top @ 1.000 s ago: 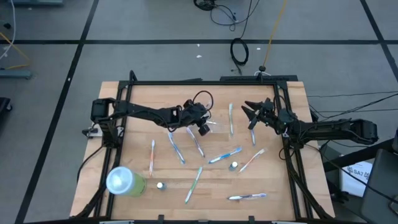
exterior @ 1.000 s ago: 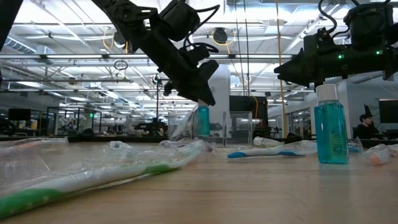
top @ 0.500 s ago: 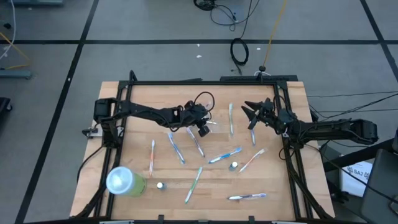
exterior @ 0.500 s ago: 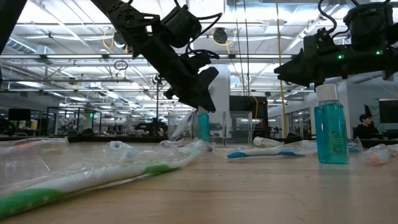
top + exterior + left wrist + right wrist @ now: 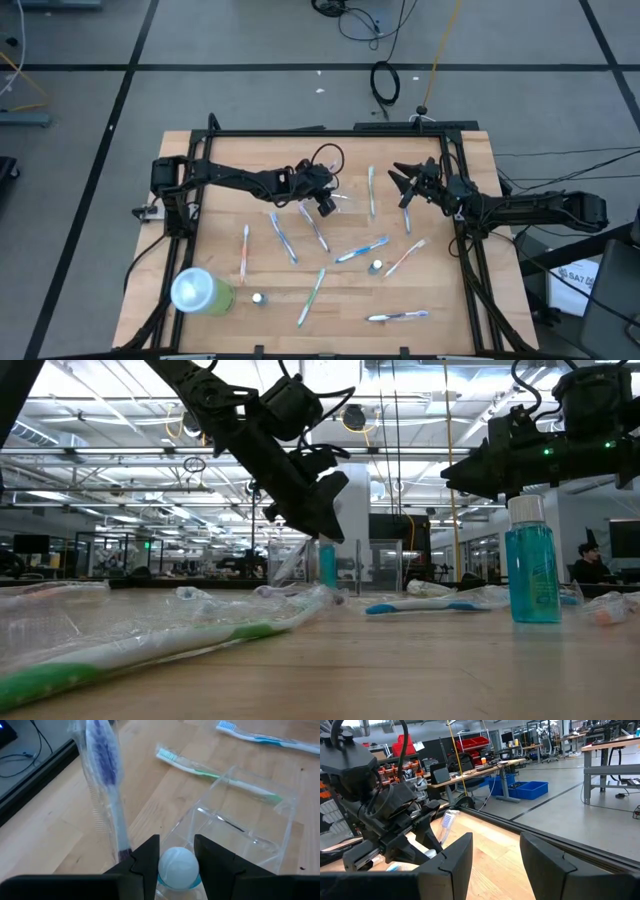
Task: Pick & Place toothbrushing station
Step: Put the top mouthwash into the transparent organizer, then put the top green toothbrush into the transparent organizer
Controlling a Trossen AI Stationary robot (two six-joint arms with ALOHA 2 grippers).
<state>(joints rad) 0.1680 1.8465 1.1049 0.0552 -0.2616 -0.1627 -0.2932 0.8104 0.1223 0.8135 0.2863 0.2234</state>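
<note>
A small clear plastic cup (image 5: 343,200) stands mid-table; it also shows in the left wrist view (image 5: 245,815). A wrapped purple-and-white toothbrush (image 5: 102,765) stands upright in it. My left gripper (image 5: 324,206) is at the cup's near corner, shut on a small white-capped teal tube (image 5: 179,866), which the low view (image 5: 327,563) shows upright. My right gripper (image 5: 404,186) is open and empty, held above the table's far right part. Several wrapped toothbrushes (image 5: 361,248) lie flat on the table. My left gripper has the tube's white cap (image 5: 176,860) between its two fingers (image 5: 148,856), one on each side. The fingers come from above, slanting down from the table's left. The tube stands upright below them at the clear cup; its foot is hidden.
A lime-green tumbler (image 5: 200,292) lies at the near left. Two more small tubes (image 5: 258,298) (image 5: 376,267) stand on the near half. Toothbrushes lie scattered across the middle and near right (image 5: 398,316). A black frame (image 5: 462,250) borders the table.
My left gripper has shifted a little toward the table's left edge and tipped slightly over the tube. The tube has stayed upright at the cup.
</note>
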